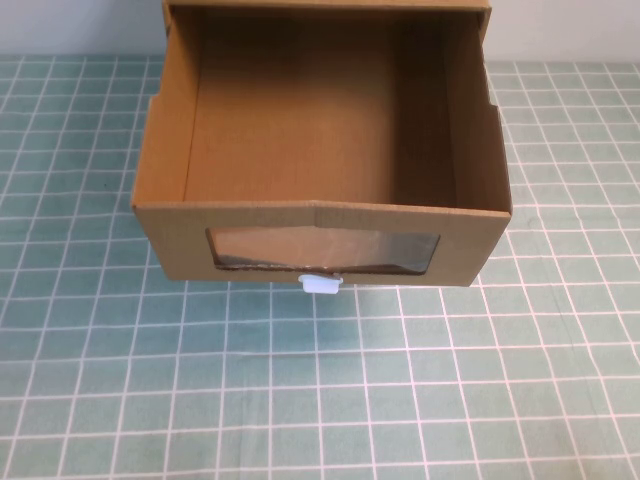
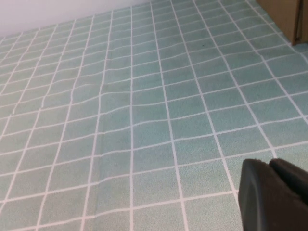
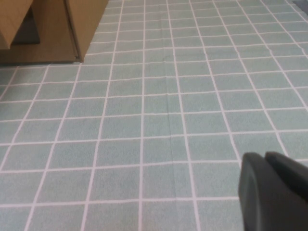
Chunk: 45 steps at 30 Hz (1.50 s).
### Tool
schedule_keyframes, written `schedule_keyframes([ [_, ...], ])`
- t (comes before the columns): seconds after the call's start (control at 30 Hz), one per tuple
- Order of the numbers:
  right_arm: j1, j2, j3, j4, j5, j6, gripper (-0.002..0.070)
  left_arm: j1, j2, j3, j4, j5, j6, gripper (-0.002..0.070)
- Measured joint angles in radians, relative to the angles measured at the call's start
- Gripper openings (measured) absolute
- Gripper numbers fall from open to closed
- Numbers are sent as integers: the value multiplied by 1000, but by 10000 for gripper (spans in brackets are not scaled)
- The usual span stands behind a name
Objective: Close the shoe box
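Observation:
The shoe box (image 1: 320,220) is a brown cardboard drawer, pulled out toward me and empty inside. Its front panel has a clear window (image 1: 322,250) and a small white pull tab (image 1: 321,284) at its lower edge. A corner of the box shows in the left wrist view (image 2: 288,17) and its side in the right wrist view (image 3: 57,29). My left gripper (image 2: 269,166) is shut and empty, low over the mat away from the box. My right gripper (image 3: 264,161) is shut and empty, also over the mat. Neither gripper shows in the high view.
A green mat with a white grid (image 1: 320,400) covers the table. A white wall (image 1: 80,25) stands behind the box. Bare mat lies in front of the box and on both sides.

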<state>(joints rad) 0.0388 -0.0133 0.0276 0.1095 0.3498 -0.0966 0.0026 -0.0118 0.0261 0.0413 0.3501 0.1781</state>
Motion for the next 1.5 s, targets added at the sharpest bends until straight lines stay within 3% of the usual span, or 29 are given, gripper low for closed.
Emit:
schedule_keyframes([
  [0.33, 0, 0, 0, 0, 0, 0, -13, 0, 0, 0, -2, -11, -45, -5],
  [0.7, 0, 0, 0, 2, 0, 0, -13, 0, 0, 0, -310, -172, -456, -5],
  [0.9, 0, 0, 0, 2, 0, 0, -13, 0, 0, 0, -284, -267, -471, -5],
  [1.03, 0, 0, 0, 2, 0, 0, -13, 0, 36, -110, -291, -198, -497, -5],
  [1.13, 0, 0, 0, 2, 0, 0, -13, 0, 170, -271, -288, -87, -459, -5],
  [1.3, 0, 0, 0, 2, 0, 0, -13, 0, 528, -644, -294, 219, -269, -5],
  [1.5, 0, 0, 0, 2, 0, 0, -13, 0, 898, -1023, -443, 429, 86, -5],
])
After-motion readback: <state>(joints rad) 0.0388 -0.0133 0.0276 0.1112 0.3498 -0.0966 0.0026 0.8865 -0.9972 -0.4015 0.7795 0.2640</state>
